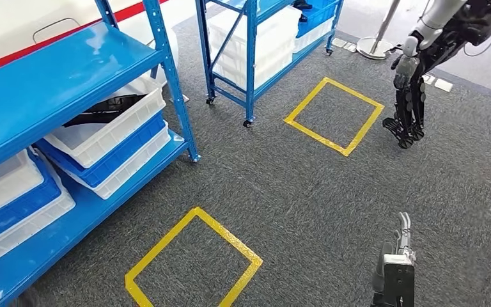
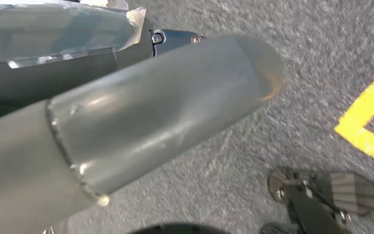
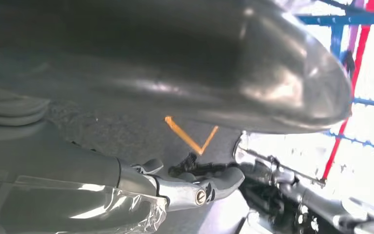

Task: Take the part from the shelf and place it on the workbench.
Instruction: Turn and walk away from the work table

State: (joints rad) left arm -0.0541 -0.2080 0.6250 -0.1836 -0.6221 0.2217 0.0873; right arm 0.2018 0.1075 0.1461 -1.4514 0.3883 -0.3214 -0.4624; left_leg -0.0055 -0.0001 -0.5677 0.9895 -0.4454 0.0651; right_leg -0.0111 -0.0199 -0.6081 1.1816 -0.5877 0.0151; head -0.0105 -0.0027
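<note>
Black parts (image 1: pixel 102 112) lie in a white bin (image 1: pixel 112 131) on top of a stack on the lower level of the blue shelf (image 1: pixel 70 70) at the left of the head view. My right hand (image 1: pixel 397 268) hangs low at the lower right, far from the shelf. Its fingers (image 3: pixel 199 187) are stretched out and hold nothing. My left hand (image 2: pixel 151 112) hangs over the grey carpet with its thick thumb extended and nothing in it.
White and blue bins (image 1: pixel 13 198) are stacked on the lower shelf level. A second blue shelf (image 1: pixel 250 38) stands further back. Two yellow tape squares (image 1: pixel 161 244) (image 1: pixel 305 99) mark the grey carpet. Another robot (image 1: pixel 415 83) stands at the far right.
</note>
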